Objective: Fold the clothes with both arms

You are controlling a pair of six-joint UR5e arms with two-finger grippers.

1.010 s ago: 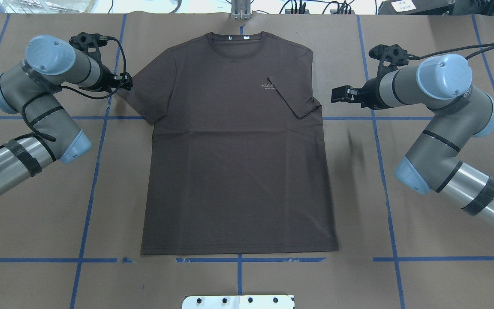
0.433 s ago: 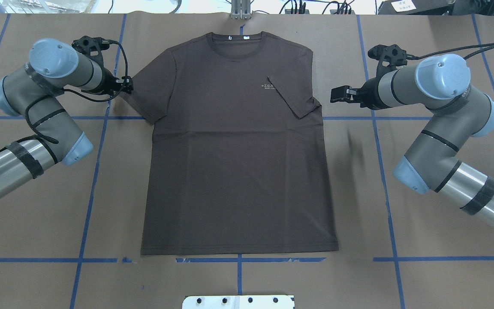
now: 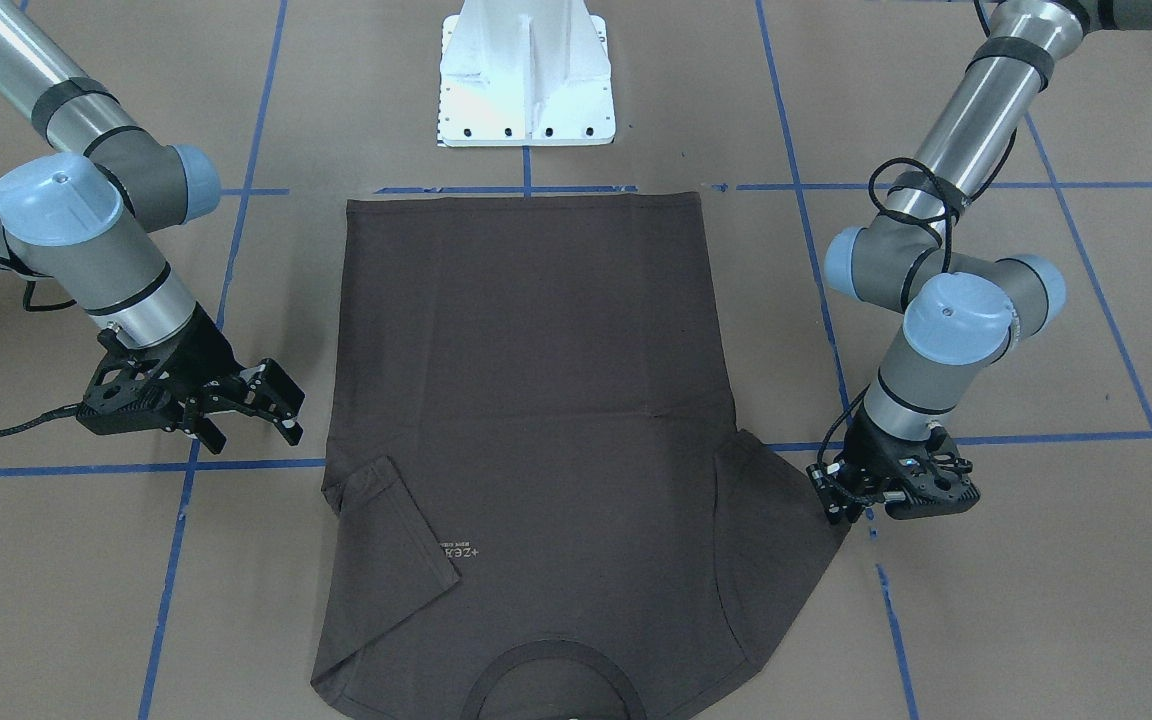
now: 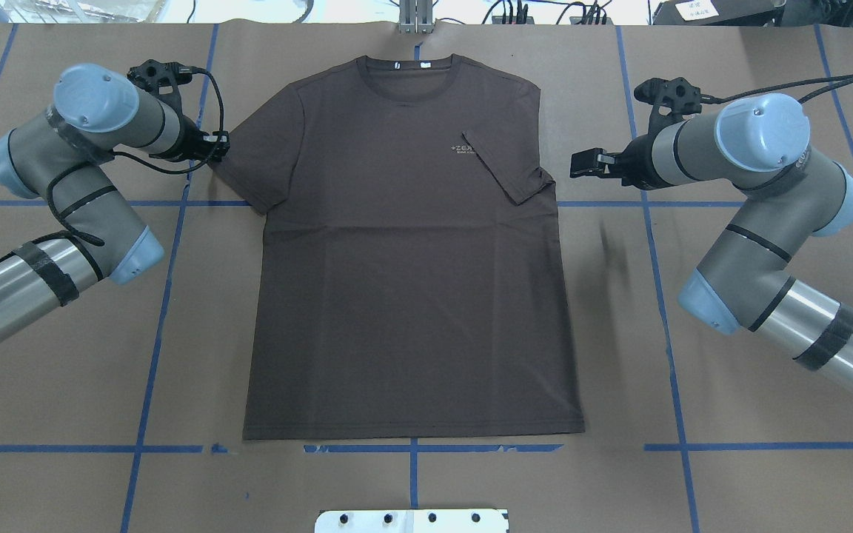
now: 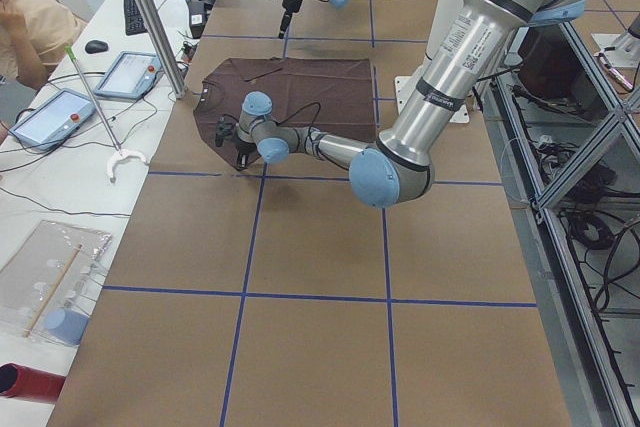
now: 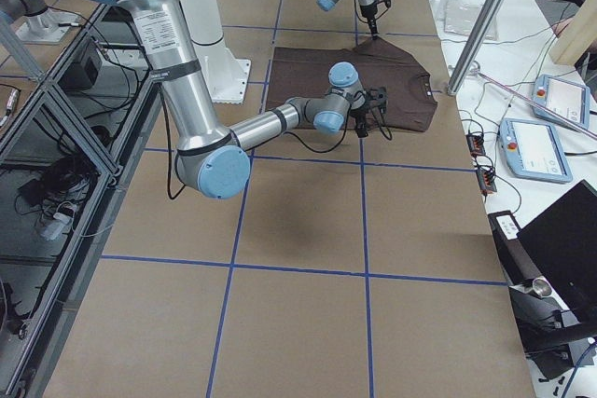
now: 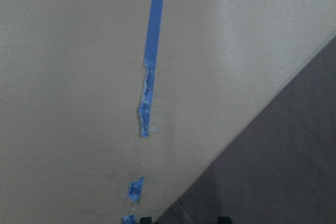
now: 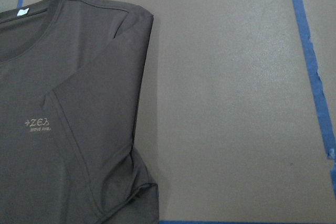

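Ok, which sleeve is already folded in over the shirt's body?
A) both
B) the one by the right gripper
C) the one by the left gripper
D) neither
B: the sleeve on the right, beside the right gripper, lies doubled over the T-shirt next to the logo. The sleeve on the left, at the left gripper, lies spread flat.

Table (image 4: 412, 481): covered in brown paper, gridded with blue tape lines (image 4: 151, 333), the tape torn in places. White side bench (image 5: 60, 187) runs beside it, carrying 1 tablet (image 5: 135, 73), a second tablet (image 5: 47, 117), a keyboard (image 5: 131, 11) and loose cables. 1 aluminium post (image 5: 152, 22) stands at the table edge. Open aluminium framing (image 5: 585, 217) sits on the opposite side. Dark slab (image 6: 560, 249) on the bench, possibly a laptop.
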